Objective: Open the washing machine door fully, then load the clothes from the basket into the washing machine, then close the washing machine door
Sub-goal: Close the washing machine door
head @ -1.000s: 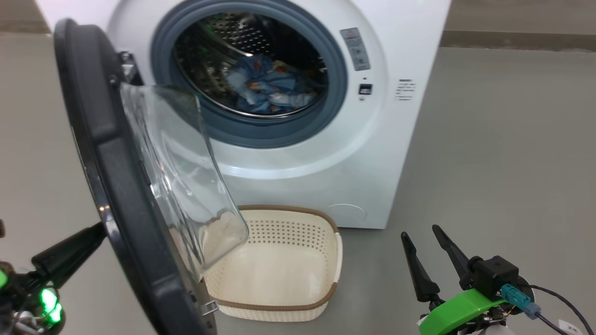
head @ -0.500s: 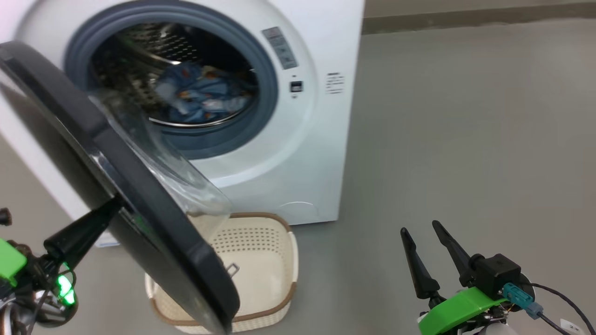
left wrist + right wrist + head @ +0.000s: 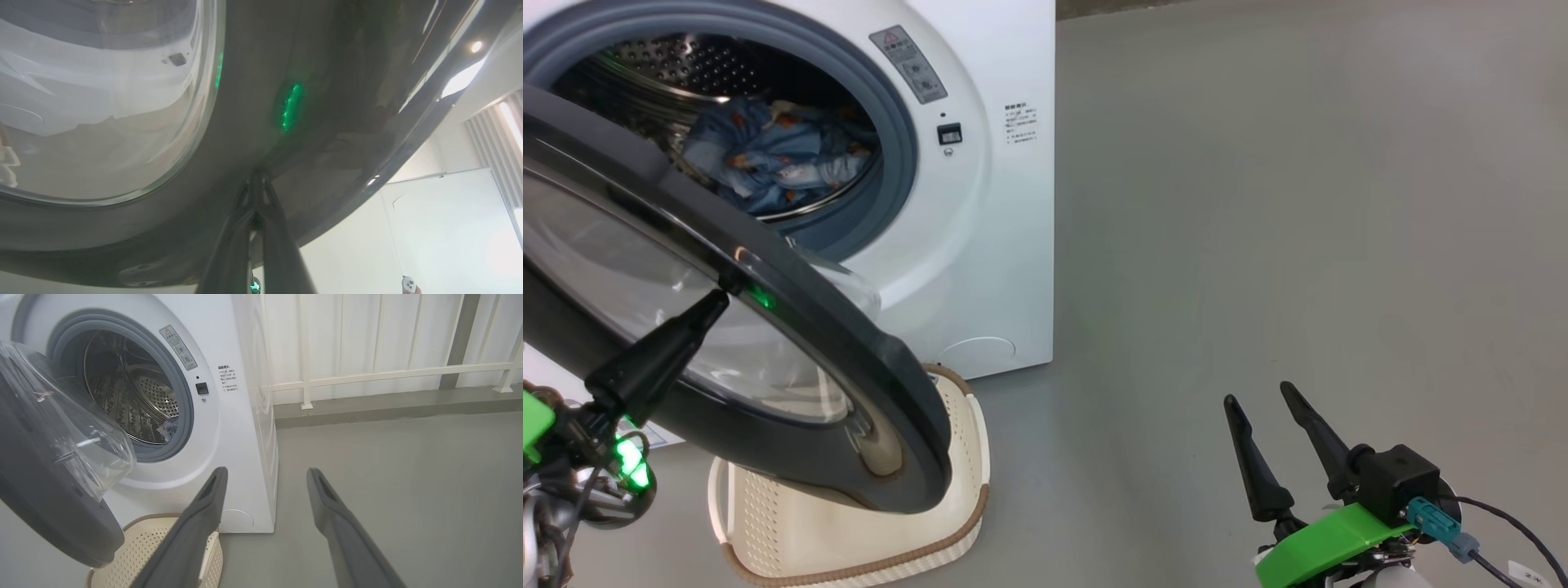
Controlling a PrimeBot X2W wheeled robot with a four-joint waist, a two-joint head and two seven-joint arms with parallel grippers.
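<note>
I log the washing machine door [image 3: 809, 327] partly open, its black ring and glass bowl tilted over the cream basket [image 3: 792, 539] on the floor. Blue printed clothes [image 3: 768, 163] lie bunched inside the white washing machine [image 3: 980, 245] drum.

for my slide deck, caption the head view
Shut left tool touching the half-open washing machine door, clothes in the drum, basket below.

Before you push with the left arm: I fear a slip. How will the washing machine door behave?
The washing machine door probably swings rigidly as one piece. Its glossy ring looks slick, so the left gripper, jaws shut against it, could skid. The glass bowl likely makes it heavy.
</note>
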